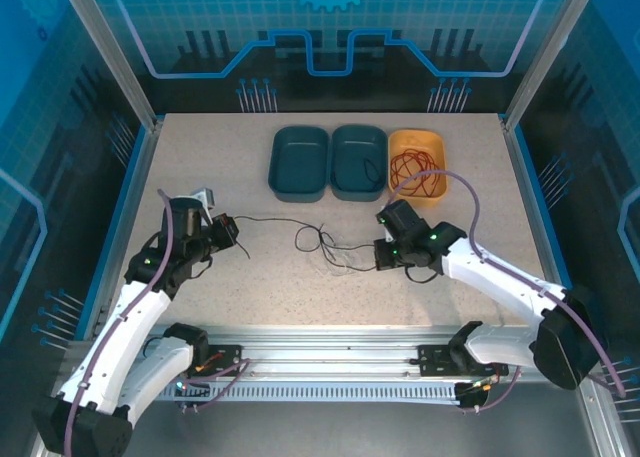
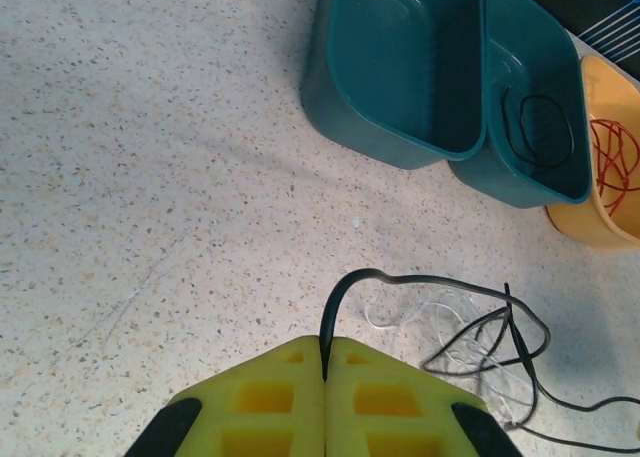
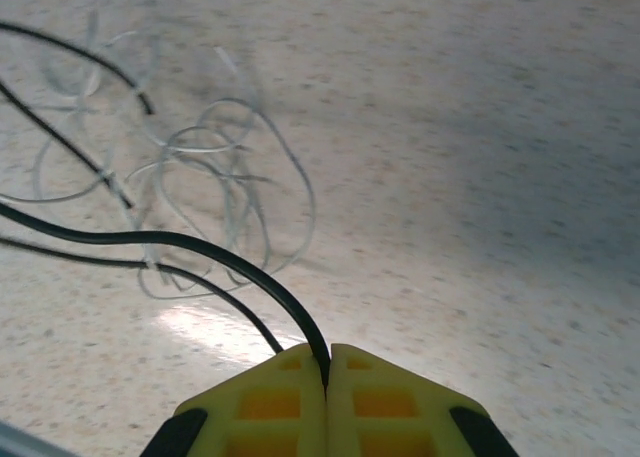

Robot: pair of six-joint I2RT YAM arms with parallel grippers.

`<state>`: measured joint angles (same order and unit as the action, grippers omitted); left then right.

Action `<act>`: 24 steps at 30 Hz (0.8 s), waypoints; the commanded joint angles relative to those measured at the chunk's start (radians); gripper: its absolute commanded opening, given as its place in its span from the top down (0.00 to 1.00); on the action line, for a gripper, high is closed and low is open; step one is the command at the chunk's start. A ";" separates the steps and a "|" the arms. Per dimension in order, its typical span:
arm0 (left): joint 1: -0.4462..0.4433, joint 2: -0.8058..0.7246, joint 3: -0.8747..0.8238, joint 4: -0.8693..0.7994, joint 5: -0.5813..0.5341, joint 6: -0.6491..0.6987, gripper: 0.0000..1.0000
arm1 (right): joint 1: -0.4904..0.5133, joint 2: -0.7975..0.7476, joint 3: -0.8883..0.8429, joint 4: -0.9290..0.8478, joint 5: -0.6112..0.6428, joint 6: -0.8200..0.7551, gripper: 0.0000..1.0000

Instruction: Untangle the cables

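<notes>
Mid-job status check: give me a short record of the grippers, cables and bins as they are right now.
left gripper: shut on black cable
right gripper: shut on a black cable end; cannot tell if it is the same cable
tangle: black and white cable loops crossed on the table, between the grippers
red cable: coiled inside the orange bin, apart from the tangle
middle teal bin: holds a thin black loop
task state: black and white not yet separated
</notes>
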<state>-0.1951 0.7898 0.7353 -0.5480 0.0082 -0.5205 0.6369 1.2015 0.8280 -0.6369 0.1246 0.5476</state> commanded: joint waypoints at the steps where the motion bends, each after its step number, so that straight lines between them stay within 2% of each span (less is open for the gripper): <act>1: 0.020 -0.014 -0.028 -0.005 -0.064 0.017 0.96 | -0.062 -0.068 -0.026 -0.053 0.029 0.015 1.00; 11: 0.089 0.000 -0.110 0.052 -0.100 0.016 0.97 | -0.220 -0.185 0.007 -0.117 0.034 -0.031 1.00; 19: 0.193 0.026 -0.158 0.089 -0.079 0.018 0.97 | -0.316 -0.189 0.128 -0.198 0.092 -0.067 1.00; 24: 0.272 0.042 -0.179 0.105 -0.073 -0.033 0.98 | -0.369 -0.168 0.201 -0.235 0.130 -0.080 1.00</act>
<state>0.0406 0.8265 0.5735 -0.4721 -0.0639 -0.5251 0.2962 1.0271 0.9787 -0.8211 0.2131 0.4892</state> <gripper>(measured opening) 0.042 0.040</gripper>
